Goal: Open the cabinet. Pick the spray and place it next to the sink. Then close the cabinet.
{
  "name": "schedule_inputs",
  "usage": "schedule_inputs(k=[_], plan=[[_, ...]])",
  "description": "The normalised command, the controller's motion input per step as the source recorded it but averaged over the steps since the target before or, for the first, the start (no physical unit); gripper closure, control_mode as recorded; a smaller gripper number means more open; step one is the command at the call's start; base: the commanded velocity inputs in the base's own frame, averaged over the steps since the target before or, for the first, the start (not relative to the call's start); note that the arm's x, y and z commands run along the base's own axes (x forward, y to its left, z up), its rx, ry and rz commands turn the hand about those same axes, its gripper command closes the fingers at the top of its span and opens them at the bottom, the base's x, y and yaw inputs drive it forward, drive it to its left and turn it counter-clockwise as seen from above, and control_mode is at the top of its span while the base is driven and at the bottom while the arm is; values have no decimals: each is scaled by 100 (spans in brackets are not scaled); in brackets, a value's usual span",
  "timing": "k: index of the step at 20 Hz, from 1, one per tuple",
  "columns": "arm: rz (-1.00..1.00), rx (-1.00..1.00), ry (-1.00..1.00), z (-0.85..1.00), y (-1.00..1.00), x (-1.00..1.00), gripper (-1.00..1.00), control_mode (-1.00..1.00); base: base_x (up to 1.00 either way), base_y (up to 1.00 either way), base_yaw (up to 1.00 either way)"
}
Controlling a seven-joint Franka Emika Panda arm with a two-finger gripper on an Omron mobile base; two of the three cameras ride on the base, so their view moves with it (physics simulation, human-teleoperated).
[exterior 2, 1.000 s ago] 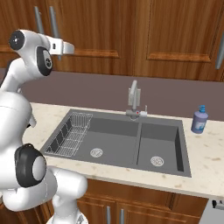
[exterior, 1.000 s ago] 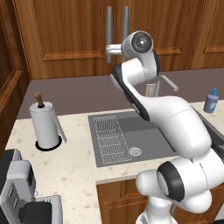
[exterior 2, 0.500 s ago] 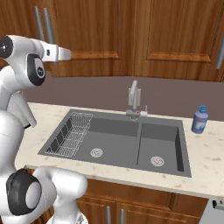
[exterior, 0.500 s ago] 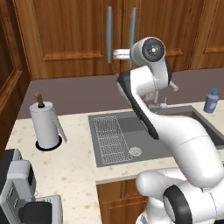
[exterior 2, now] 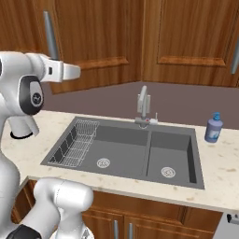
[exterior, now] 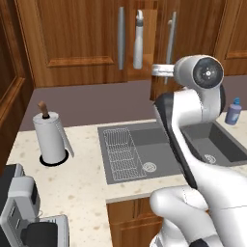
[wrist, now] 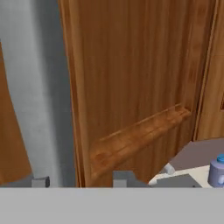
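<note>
The spray (exterior: pixel 138 42) is standing inside the cabinet (exterior: pixel 77 38), showing in the gap beside the right door (exterior: pixel 193 29), which is hanging partly open. The gripper (exterior: pixel 157 71) is sitting at that door's handle (exterior: pixel 170 46); whether it is clamping the bar I cannot tell. The pull should be following the door's arc, swinging wide enough to clear the bottle, with the sink (exterior: pixel 159 144) lying below

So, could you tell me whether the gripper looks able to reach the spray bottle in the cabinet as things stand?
Probably not yet: the right door is only ajar, the spray bottle shows through a narrow gap, and the gripper sits at that door's handle.
</note>
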Motion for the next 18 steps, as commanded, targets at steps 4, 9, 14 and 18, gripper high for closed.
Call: schedule_inputs(k=[4, 9, 14, 18], plan=[[-9, 0, 9, 1, -100, -100, 100, -100, 0, 0, 0], [-8, 0, 15, 0, -93, -100, 100, -100, 0, 0, 0], [-2, -2, 14, 0, -26, -100, -100, -100, 0, 0, 0], [0, -6, -1, -28, 41, -100, -100, -100, 0, 0, 0]])
